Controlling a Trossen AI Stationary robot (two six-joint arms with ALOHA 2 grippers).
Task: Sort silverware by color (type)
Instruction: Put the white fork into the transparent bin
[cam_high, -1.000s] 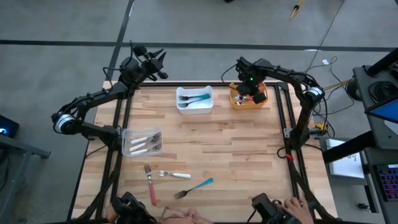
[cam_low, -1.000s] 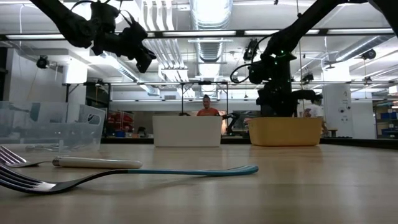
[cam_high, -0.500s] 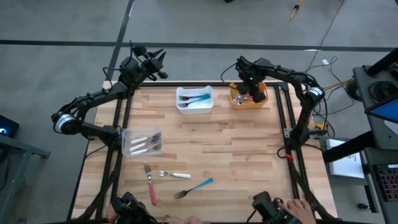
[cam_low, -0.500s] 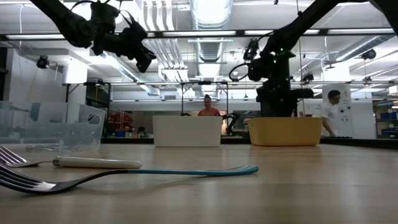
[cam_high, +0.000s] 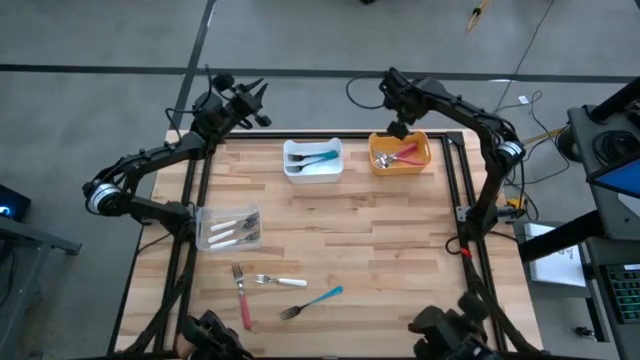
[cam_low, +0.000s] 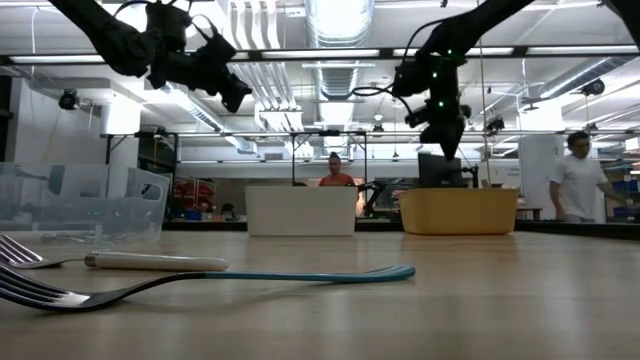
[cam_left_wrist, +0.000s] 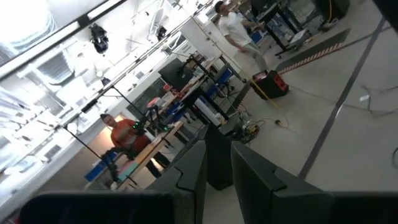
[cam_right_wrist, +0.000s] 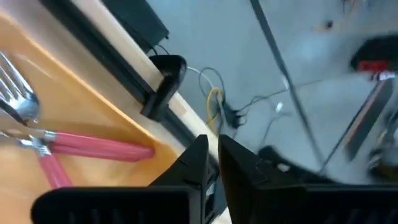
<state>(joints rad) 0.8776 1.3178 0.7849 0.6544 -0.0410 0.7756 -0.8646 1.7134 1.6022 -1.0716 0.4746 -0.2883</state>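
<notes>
From above, my right gripper (cam_high: 399, 127) hangs over the far rim of the orange bin (cam_high: 424, 157), arm bent back beyond the tabletop (cam_high: 380, 250); a second ago it sat lower, inside that bin. Red-handled silverware (cam_high: 402, 154) lies in the orange bin, teal pieces (cam_high: 318, 160) in the white bin (cam_high: 312, 174), white pieces (cam_high: 233, 229) in the clear bin (cam_high: 205, 228). A red fork (cam_high: 242, 296), a white fork (cam_high: 279, 282) and a teal fork (cam_high: 312, 301) lie loose on the near tabletop. My left gripper (cam_high: 252, 100) waits past the far left corner, unmoved.

At table height, the teal fork (cam_low: 200, 283) lies nearest, the white fork (cam_low: 120, 262) behind it. My right gripper (cam_low: 443, 135) hangs above the orange bin (cam_low: 458, 211), clear of its rim. A person (cam_low: 577, 180) stands in the room behind.

My left wrist view shows my fingers (cam_left_wrist: 258, 177) a narrow gap apart, holding nothing.

My right wrist view shows my fingers (cam_right_wrist: 245, 168) nearly together and empty, red handles (cam_right_wrist: 93, 147) lying in the orange bin below.
</notes>
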